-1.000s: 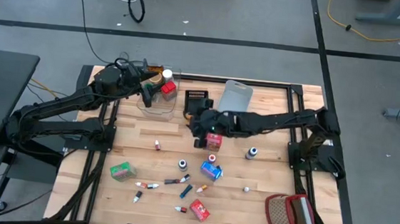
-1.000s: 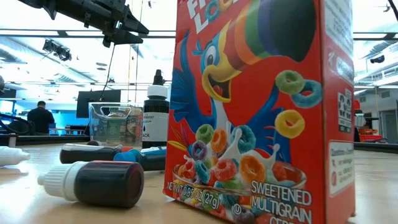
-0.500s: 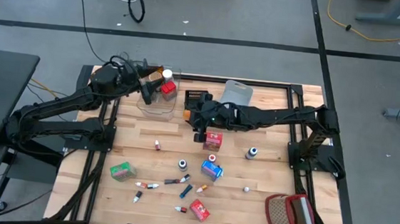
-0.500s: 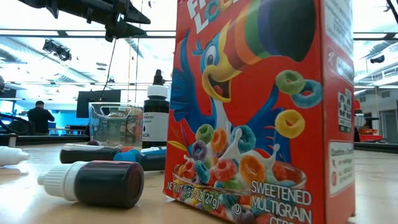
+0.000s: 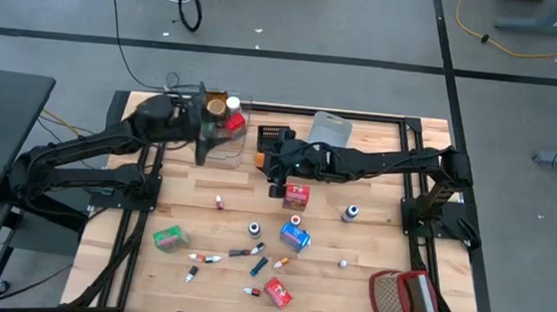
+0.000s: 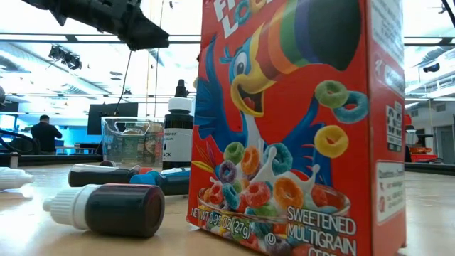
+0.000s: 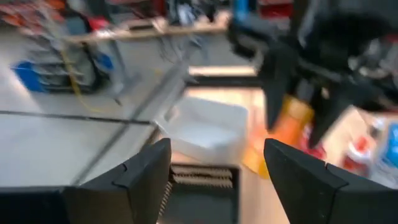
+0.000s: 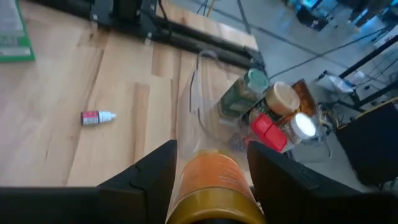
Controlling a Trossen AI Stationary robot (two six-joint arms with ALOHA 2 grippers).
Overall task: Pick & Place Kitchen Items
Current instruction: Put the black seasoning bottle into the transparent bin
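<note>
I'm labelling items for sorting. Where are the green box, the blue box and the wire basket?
green box (image 5: 168, 237): high view, middle of its top face.
blue box (image 5: 294, 238): high view, middle of its top.
wire basket (image 5: 388, 297): high view, its red mesh side.

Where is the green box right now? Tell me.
In the high view the green box lies on the table's left side toward the near edge, by itself, with the little tubes scattered just to its right.
</note>
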